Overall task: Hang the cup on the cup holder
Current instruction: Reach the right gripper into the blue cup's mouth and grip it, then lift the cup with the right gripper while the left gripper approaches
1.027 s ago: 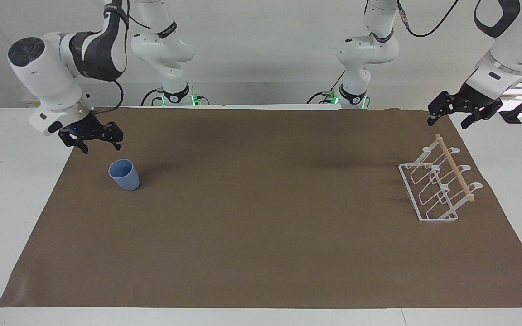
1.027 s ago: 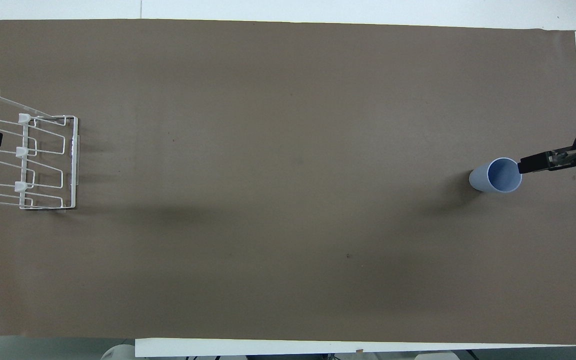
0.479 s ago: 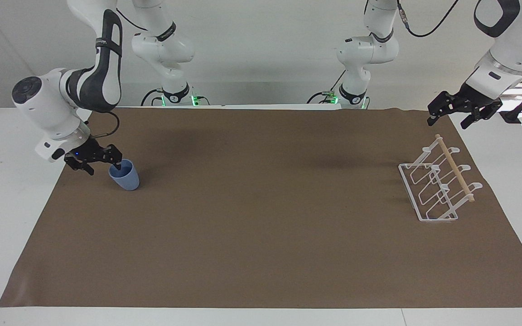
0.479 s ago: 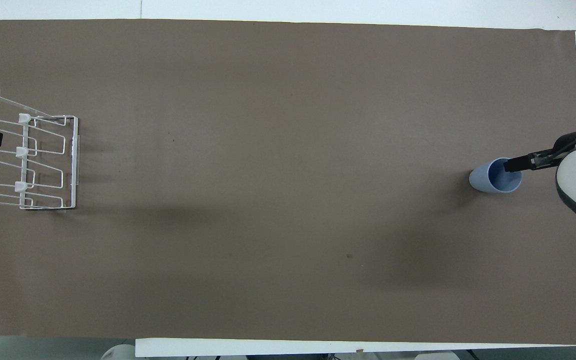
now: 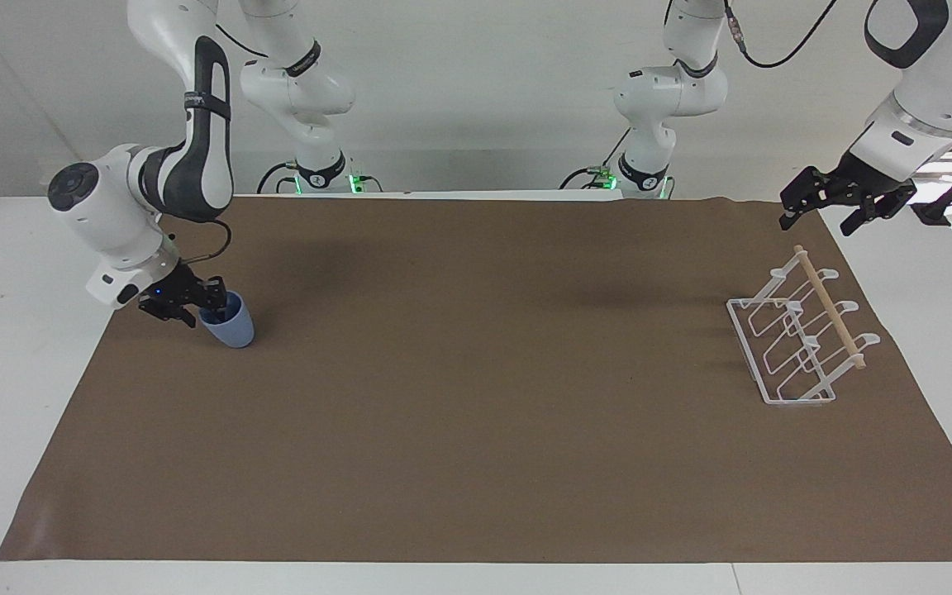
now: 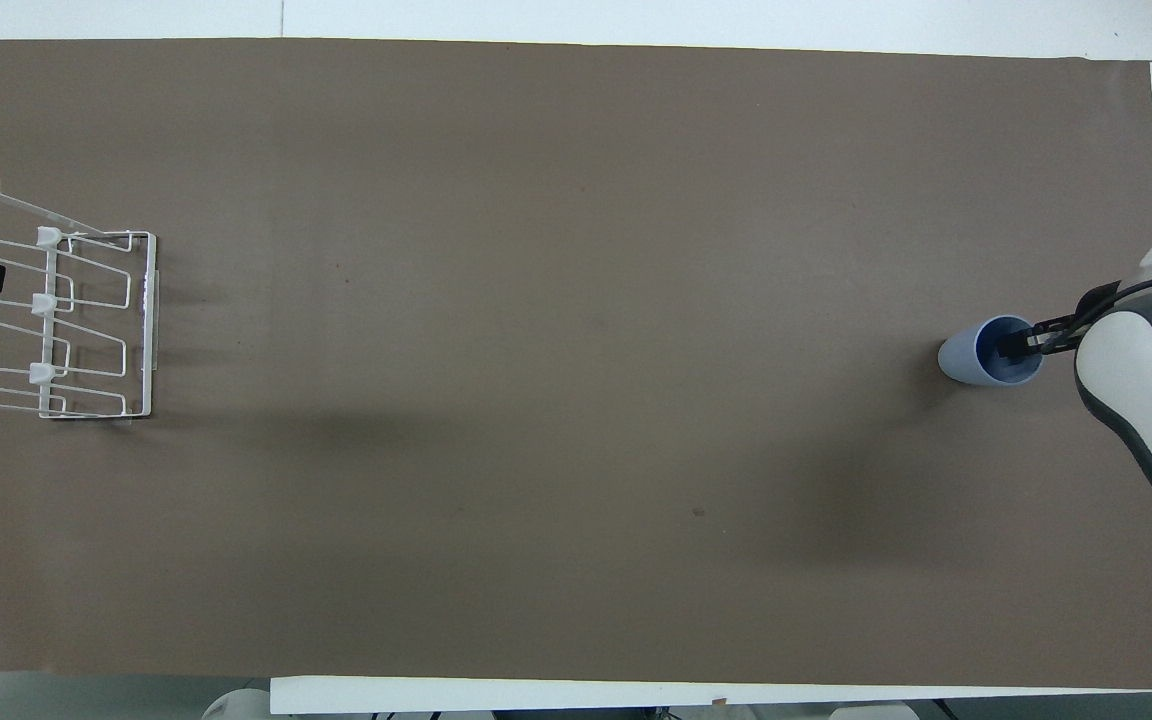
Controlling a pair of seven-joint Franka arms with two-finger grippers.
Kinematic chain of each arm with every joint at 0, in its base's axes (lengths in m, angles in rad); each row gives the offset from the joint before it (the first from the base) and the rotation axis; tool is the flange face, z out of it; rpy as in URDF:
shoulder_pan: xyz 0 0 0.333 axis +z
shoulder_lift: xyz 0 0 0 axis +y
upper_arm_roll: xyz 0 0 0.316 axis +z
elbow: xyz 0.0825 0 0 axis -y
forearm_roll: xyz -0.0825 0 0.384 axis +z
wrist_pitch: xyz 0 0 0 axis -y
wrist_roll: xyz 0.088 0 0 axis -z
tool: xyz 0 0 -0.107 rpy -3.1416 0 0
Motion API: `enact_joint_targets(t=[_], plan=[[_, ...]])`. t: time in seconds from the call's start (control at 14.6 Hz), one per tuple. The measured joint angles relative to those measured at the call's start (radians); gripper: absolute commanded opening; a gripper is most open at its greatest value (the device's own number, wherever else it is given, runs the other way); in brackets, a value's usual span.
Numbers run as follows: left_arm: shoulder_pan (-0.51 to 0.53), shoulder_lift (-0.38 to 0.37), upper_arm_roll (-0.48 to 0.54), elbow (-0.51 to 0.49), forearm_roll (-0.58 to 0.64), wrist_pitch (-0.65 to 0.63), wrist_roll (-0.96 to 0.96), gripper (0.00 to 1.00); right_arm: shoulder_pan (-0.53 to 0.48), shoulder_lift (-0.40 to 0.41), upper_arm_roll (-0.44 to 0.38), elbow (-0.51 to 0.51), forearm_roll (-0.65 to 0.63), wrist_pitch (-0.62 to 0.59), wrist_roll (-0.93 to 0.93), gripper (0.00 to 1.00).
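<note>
Your cup (image 5: 228, 324), upright near the counter's right-arm end, looks light, stiff and slick, so pinch its rim wall, where the right gripper (image 5: 205, 311) fingers straddle it, narrowing.

Small light-blue cup (image 5: 228, 326) (image 6: 986, 352), plain and handleless, upright on the brown mat at the right arm's end of the table, mouth up, a dark gripper finger dipped inside its rim. White wire cup holder (image 5: 798, 339) (image 6: 66, 320) well apart at the left arm's end, looped prongs slanting up, pale wooden dowel across the top, no cup on it.
</note>
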Motion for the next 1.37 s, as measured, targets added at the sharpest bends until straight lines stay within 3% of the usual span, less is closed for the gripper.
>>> enact_joint_targets(t=[0.34, 0.55, 0.68, 0.96, 1.23, 1.37], plan=[[0.0, -0.002, 0.001, -0.003, 0.0, -0.045, -0.001, 1.0, 0.004, 0.0, 0.004, 0.011, 0.0, -0.026, -0.022, 0.0], [0.0, -0.009, 0.002, -0.007, 0.0, -0.056, -0.027, 1.0, 0.007, -0.004, 0.018, 0.138, 0.055, -0.231, -0.098, 0.0], [-0.001, -0.017, -0.001, -0.006, 0.0, -0.056, -0.131, 1.0, 0.008, -0.016, 0.061, 0.213, 0.229, -0.343, -0.106, 0.0], [-0.07, -0.026, -0.033, -0.006, -0.042, -0.056, -0.543, 1.0, 0.012, -0.029, 0.175, 0.229, 0.642, -0.372, -0.021, 0.0], [-0.191, -0.028, -0.045, -0.007, -0.162, -0.057, -1.04, 1.0, 0.022, -0.029, 0.312, 0.229, 0.947, -0.314, 0.145, 0.01], [-0.239, -0.03, -0.047, -0.007, -0.248, -0.056, -1.289, 1.0, 0.083, -0.028, 0.345, 0.229, 1.069, -0.229, 0.221, 0.0]])
